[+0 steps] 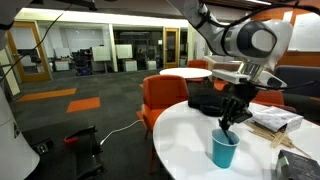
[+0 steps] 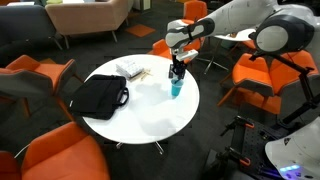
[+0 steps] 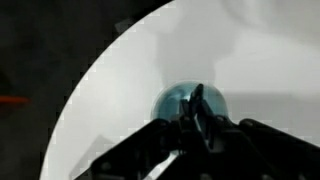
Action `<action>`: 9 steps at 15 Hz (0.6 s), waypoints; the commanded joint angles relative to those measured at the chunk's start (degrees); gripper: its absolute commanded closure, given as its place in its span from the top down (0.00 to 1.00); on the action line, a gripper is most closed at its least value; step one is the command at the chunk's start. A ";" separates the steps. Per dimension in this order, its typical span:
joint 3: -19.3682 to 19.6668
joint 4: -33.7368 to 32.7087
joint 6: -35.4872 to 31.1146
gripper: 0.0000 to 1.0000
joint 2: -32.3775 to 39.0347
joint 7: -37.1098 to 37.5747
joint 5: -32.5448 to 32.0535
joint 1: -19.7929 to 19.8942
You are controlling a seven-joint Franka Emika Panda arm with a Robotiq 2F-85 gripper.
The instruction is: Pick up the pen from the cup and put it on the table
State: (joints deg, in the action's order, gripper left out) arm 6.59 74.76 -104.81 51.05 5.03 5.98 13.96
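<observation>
At table's edge, the Robotiq gripper (image 3: 197,128) hangs directly over the cup (image 3: 178,103). Its 2 fingers (image 3: 165,135) appear drawn together on the pen (image 3: 197,98), which in the wrist view runs toward 12 o'clock across the cup's mouth. In an exterior view the gripper (image 1: 231,112) stands just above the teal rim, and the pen's lower end seems to be inside the cup (image 1: 225,151). The cup stands upright near the rim of the table (image 2: 145,115), at about 2 o'clock on its round top. A black bag (image 2: 98,95) lies at 9 o'clock and a pile of papers (image 2: 132,69) at 12 o'clock. Orange chairs (image 2: 45,150) ring the table. The step in hand looks to be the lift. A straight vertical rise should keep the pen off the cup's wall, since a sideways drag could tip the light tumbler. The bare patch at 6 o'clock looks the safest place to lay it.
</observation>
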 commanded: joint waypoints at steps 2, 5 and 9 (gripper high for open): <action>1.52 9.92 -2.59 0.01 -9.50 7.65 -0.71 -4.19; 3.23 17.20 -5.84 0.01 -15.97 16.58 -5.10 -10.00; 2.04 27.04 -13.49 0.01 -21.97 21.75 -14.73 -17.75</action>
State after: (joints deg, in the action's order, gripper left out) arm 8.02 93.07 -110.89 33.91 24.17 -2.94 0.78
